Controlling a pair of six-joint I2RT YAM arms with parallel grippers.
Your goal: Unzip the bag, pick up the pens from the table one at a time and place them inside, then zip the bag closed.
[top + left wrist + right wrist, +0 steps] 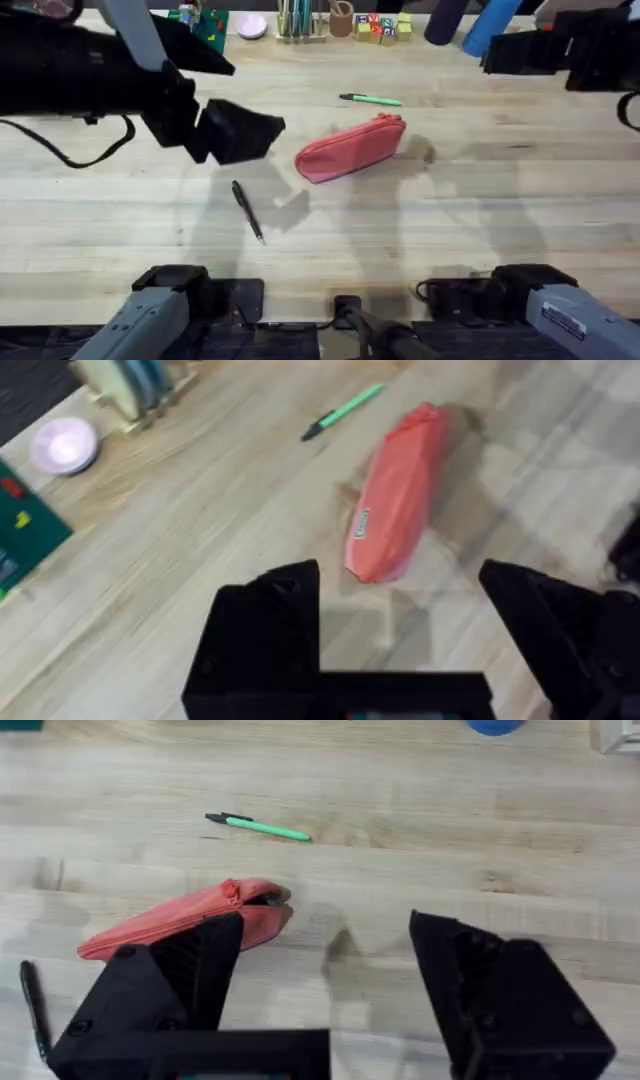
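- nearest the arm bases, the black pen (247, 210) is lying loose on the counter (480, 210), just this side of the bag and apart from it.
- the bag (350, 149) is resting mid-counter, tilted, with its zipper looking open at the right end; nothing seems to be inside yet, so picking up the pens is the step in hand.
- the left gripper (400, 625) is hovering above the counter near the bag's near end, fingers spread wide and holding nothing.
- the right gripper (325, 970) is hanging well off to the right of the bag, also wide and empty.
- beyond the bag, the green pen (372, 99) is lying by itself.
- next, the left gripper likely needs to go down and pick up the black pen.
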